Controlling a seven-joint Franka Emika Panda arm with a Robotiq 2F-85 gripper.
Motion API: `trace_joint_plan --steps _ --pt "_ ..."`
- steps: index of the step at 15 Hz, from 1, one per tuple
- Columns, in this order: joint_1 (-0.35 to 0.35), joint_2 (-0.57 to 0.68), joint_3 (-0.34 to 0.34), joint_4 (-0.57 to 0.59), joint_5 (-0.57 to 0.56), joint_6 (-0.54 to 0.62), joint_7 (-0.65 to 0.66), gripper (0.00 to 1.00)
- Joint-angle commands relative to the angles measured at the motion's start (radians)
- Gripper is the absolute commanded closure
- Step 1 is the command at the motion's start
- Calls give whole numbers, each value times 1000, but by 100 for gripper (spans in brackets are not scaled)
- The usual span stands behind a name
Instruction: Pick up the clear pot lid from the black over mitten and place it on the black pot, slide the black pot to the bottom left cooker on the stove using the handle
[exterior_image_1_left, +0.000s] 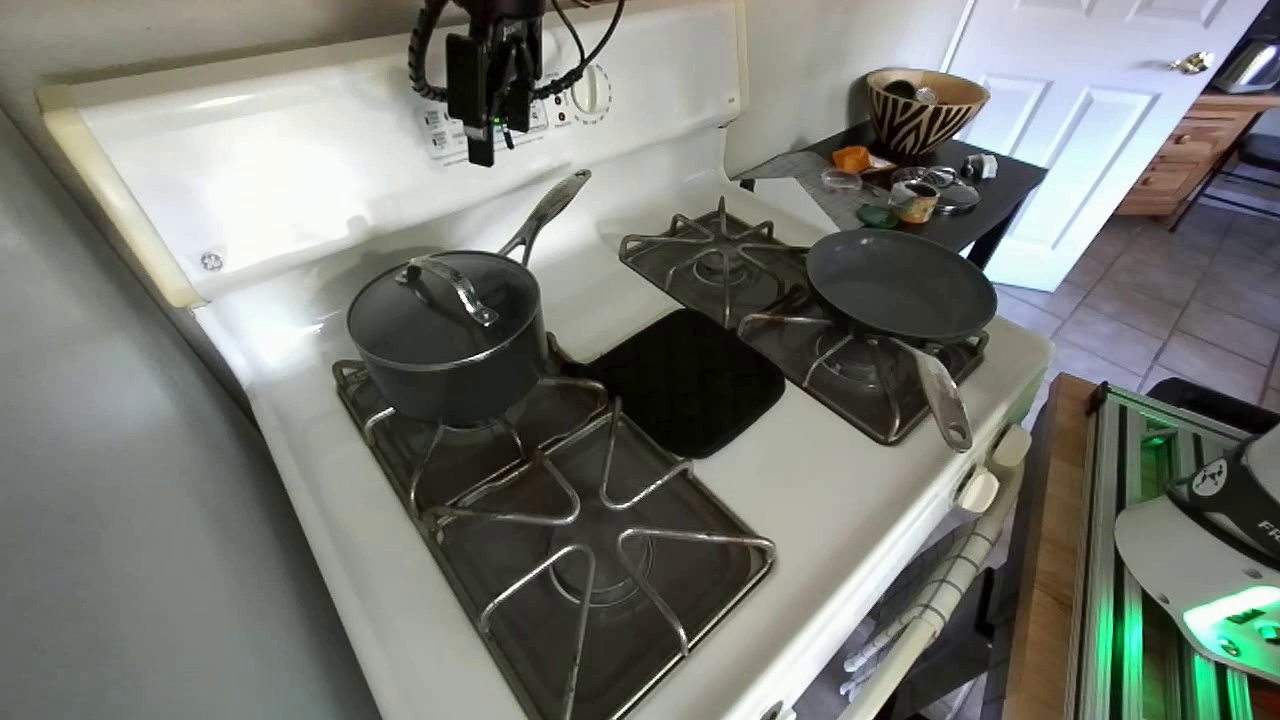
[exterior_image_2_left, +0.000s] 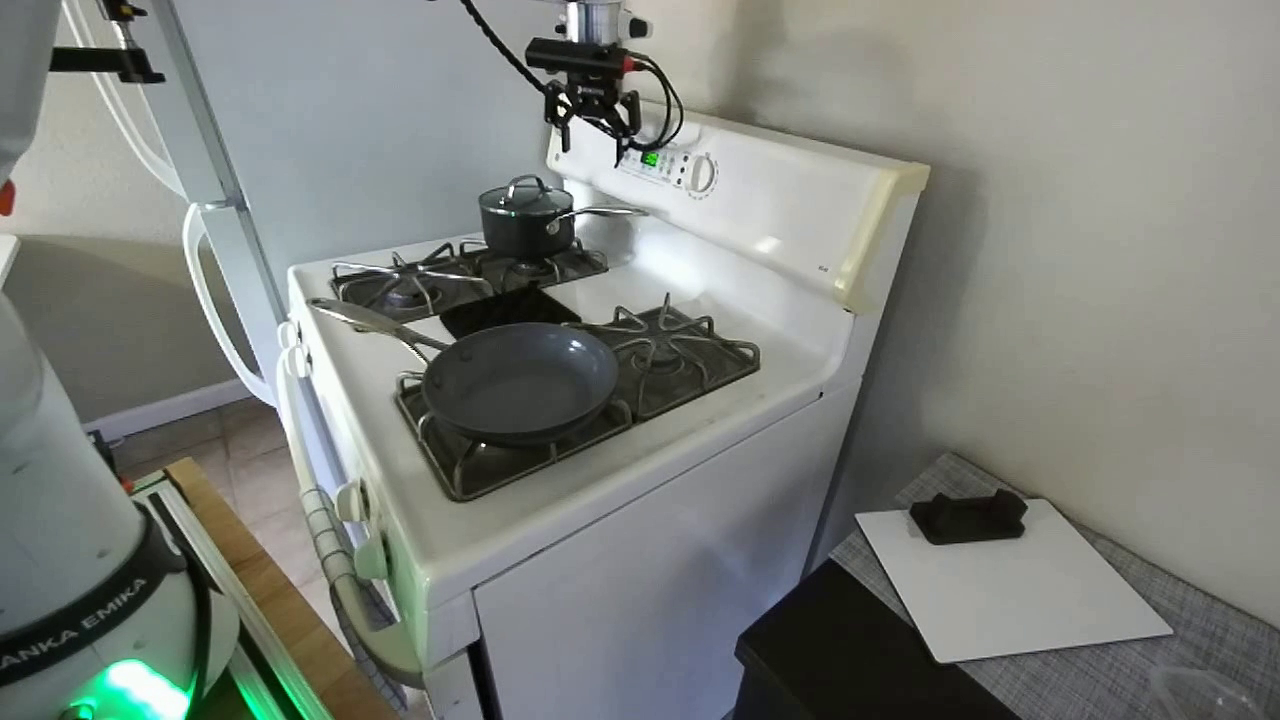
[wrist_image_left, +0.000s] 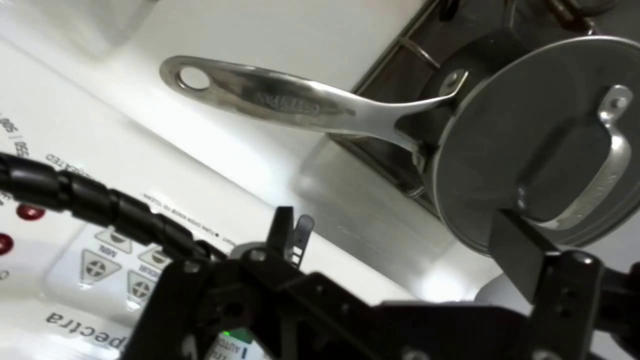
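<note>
The clear lid (exterior_image_1_left: 400, 315) with a metal handle sits on the black pot (exterior_image_1_left: 455, 390). The pot stands on the back burner at the refrigerator side. Its metal handle (exterior_image_1_left: 548, 212) points along the back panel; it also shows in the wrist view (wrist_image_left: 300, 102). The black oven mitten (exterior_image_1_left: 680, 385) lies flat between the burner sets, with nothing on it. The bottom left cooker (exterior_image_1_left: 600, 560) is in front of the pot. My gripper (exterior_image_2_left: 593, 148) is open and empty, above the pot handle and near the control panel. In the wrist view its fingers (wrist_image_left: 395, 220) are spread wide.
A grey frying pan (exterior_image_2_left: 520, 380) sits on the opposite front burner, its handle over the front edge. The stove's back panel (exterior_image_1_left: 300, 130) rises close behind the pot. The refrigerator (exterior_image_2_left: 380, 130) stands beside the stove. Metal grates (exterior_image_1_left: 650, 540) rise above the stovetop.
</note>
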Motion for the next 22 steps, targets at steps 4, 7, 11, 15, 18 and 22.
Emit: trace_joint_plan --steps 4,7,11,15,18,22 --pt "39 -91 -47 -189 -58 50 335 0" --pt "50 -96 -51 -211 -49 31 444 0" --pt "71 -94 -64 -227 -59 42 590 0" --pt "91 -71 -84 -215 -70 47 718 0" --pt "99 -52 -97 -202 -67 43 793 0" --pt "116 -27 -113 -185 -76 31 902 0"
